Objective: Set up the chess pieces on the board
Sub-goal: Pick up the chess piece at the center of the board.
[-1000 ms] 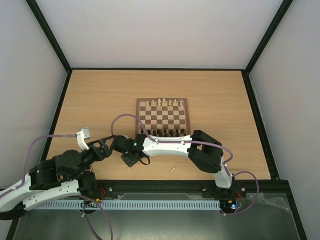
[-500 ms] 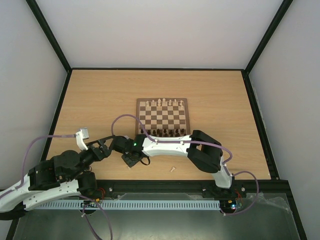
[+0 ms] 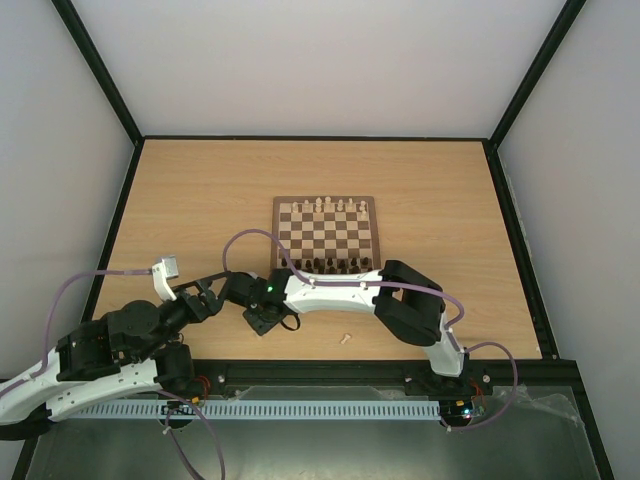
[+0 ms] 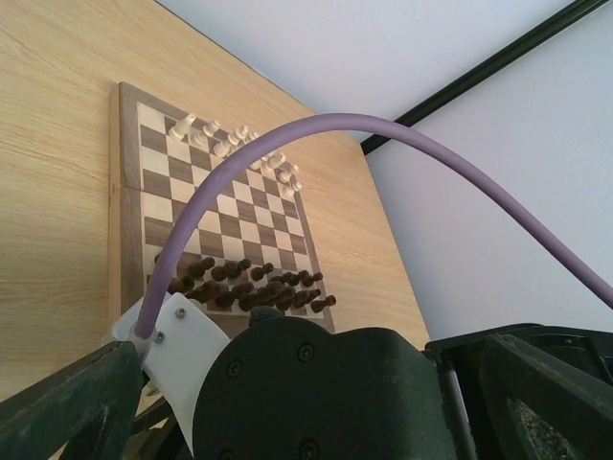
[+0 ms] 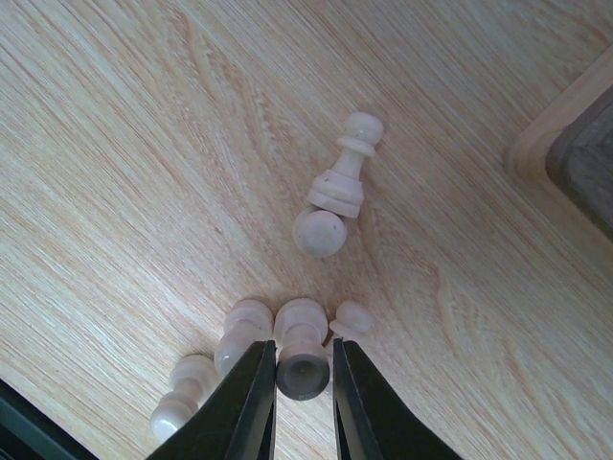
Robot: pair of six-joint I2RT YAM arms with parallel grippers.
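Beside the board's near-left corner (image 5: 575,144), several pale chess pieces lie loose on the table. My right gripper (image 5: 303,347) is down among them, its two black fingers at the head of one upright pawn (image 5: 302,321). Two more pawns (image 5: 239,335) are to its left, a small one (image 5: 352,318) to its right, and a larger piece (image 5: 337,192) beyond. The board (image 3: 278,235) carries a row of pale pieces (image 3: 320,206) at its far edge and dark pieces (image 3: 330,264) along the near edge. My left gripper (image 3: 205,300) hovers open, left of the right wrist.
One more pale pawn (image 3: 345,338) lies alone near the table's front edge. A purple cable (image 4: 287,144) arcs across the left wrist view. The right arm's black wrist body (image 4: 316,383) fills the lower part of that view. Black frame rails border the table.
The right gripper's fingers have drawn together onto the upright pawn. Neither arm has visibly shifted in the top view.
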